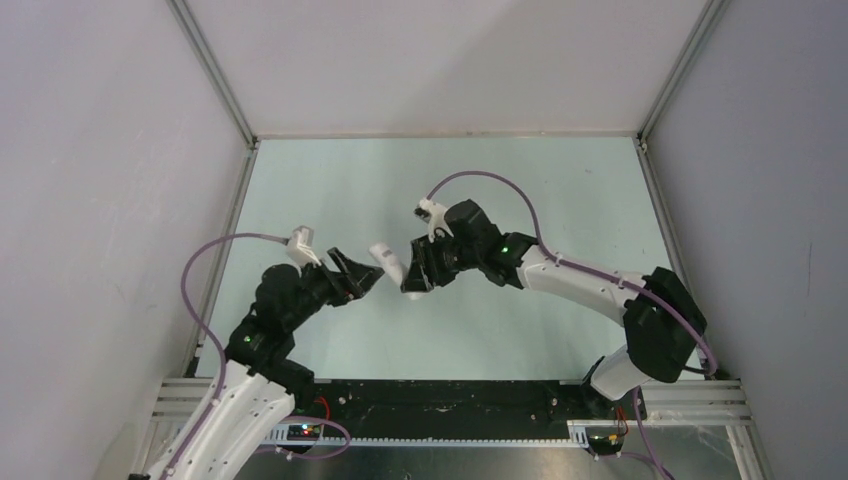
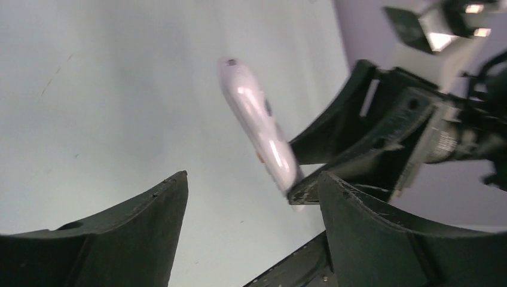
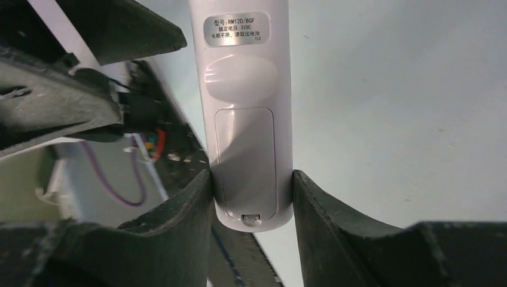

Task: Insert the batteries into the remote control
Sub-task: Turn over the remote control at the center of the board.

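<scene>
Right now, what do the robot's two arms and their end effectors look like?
Both arms are built of white links and chunky black joints. The left arm and right arm each carry a looping purple cable and a small green light. The left end effector and right end effector each have two broad, curved black fingers with a matte finish.

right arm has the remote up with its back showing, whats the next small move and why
Probably ease the open left gripper onto the remote's free end to grip it, so the right gripper can let go of the cover end. The right gripper clamps the remote control at its cover end, back outward, the cover is shut, and no batteries are in view.
</scene>
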`<state>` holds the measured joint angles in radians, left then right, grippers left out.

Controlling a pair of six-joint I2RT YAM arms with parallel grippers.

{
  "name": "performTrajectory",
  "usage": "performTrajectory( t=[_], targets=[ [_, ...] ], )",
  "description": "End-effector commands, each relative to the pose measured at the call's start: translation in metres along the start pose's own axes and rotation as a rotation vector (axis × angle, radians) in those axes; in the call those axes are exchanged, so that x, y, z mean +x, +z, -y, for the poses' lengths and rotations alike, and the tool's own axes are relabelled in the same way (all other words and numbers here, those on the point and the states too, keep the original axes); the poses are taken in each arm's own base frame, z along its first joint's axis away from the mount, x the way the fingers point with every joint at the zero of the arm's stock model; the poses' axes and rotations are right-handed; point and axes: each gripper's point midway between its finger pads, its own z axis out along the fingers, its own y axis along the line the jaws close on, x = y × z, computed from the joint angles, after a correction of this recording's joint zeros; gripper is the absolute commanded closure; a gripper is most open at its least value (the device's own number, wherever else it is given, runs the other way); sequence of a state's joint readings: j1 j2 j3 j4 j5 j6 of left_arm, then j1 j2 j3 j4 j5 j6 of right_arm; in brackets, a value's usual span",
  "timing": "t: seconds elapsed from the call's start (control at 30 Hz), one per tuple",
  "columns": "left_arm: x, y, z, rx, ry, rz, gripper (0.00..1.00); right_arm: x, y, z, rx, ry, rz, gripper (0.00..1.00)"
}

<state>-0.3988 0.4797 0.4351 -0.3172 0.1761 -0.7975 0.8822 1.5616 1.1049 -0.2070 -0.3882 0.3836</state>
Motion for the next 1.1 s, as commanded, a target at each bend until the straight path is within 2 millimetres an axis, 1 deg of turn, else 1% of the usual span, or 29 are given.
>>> performTrajectory(
  t=[0.0, 0.03, 0.13, 0.2, 0.33, 0.43, 0.6, 0.63, 0.67, 0.77, 0.87, 1.07],
  targets=[
    [-0.044, -0.026, 0.060, 0.187, 0.098, 0.128, 0.16, -0.042, -0.031, -0.059, -0.247, 0.054, 0.121, 0.65],
    [-0.049, -0.031, 0.069, 0.220, 0.106, 0.144, 0.15, -0.049, -0.039, -0.071, -0.301, 0.041, 0.146, 0.65],
    [-0.064, -0.048, 0.096, 0.303, 0.110, 0.187, 0.14, -0.062, -0.061, -0.099, -0.411, 0.076, 0.179, 0.64],
    [-0.071, -0.057, 0.107, 0.336, 0.101, 0.211, 0.12, -0.069, -0.077, -0.117, -0.487, 0.077, 0.196, 0.64],
    [-0.079, -0.073, 0.126, 0.405, 0.080, 0.242, 0.10, -0.081, -0.106, -0.145, -0.596, 0.086, 0.236, 0.64],
    [-0.088, -0.084, 0.143, 0.469, 0.047, 0.265, 0.09, -0.087, -0.123, -0.161, -0.665, 0.098, 0.251, 0.64],
    [-0.103, -0.114, 0.190, 0.667, -0.008, 0.268, 0.09, -0.087, -0.143, -0.181, -0.726, 0.103, 0.256, 0.64],
    [-0.102, -0.117, 0.195, 0.688, -0.013, 0.252, 0.09, -0.087, -0.146, -0.184, -0.735, 0.110, 0.255, 0.64],
    [-0.105, -0.121, 0.202, 0.710, -0.007, 0.256, 0.09, -0.087, -0.148, -0.186, -0.745, 0.108, 0.257, 0.64],
    [-0.105, -0.129, 0.212, 0.755, 0.008, 0.242, 0.09, -0.087, -0.155, -0.194, -0.776, 0.125, 0.254, 0.64],
    [-0.105, -0.125, 0.213, 0.760, 0.009, 0.229, 0.09, -0.091, -0.160, -0.201, -0.808, 0.132, 0.261, 0.64],
    [-0.100, -0.114, 0.209, 0.750, -0.008, 0.194, 0.09, -0.092, -0.161, -0.205, -0.834, 0.144, 0.256, 0.64]
  ],
)
